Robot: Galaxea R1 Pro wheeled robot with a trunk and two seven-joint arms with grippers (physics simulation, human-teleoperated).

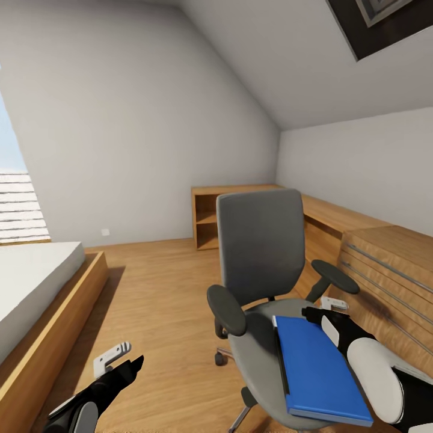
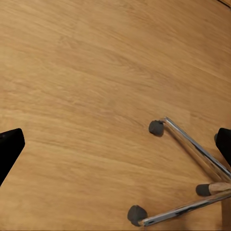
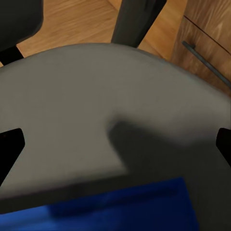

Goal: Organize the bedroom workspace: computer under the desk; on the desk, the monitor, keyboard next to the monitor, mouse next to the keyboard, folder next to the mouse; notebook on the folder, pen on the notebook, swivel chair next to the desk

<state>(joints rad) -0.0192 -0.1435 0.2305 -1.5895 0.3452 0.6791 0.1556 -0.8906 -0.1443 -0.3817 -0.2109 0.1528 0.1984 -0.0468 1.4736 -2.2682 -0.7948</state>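
Note:
The grey swivel chair (image 1: 260, 252) stands in the middle of the room, its seat (image 3: 96, 96) close under my right wrist camera. A blue folder (image 1: 319, 367) lies flat on the seat, and its edge (image 3: 125, 204) appears in the right wrist view. My right gripper (image 1: 325, 310) hovers open over the seat just past the folder's far right corner, its fingertips (image 3: 9, 144) spread wide and holding nothing. My left gripper (image 1: 123, 359) is open and empty, high above the floor to the chair's left. The left wrist view catches the chair's chrome legs and casters (image 2: 156, 127).
A bed (image 1: 36, 282) on a wooden frame fills the left side. A low wooden shelf (image 1: 207, 219) stands against the back wall, joined to a long wooden counter (image 1: 337, 213) along the right wall. A wooden drawer unit (image 1: 385, 270) sits right beside the chair. Open wood floor (image 1: 162, 300) lies between bed and chair.

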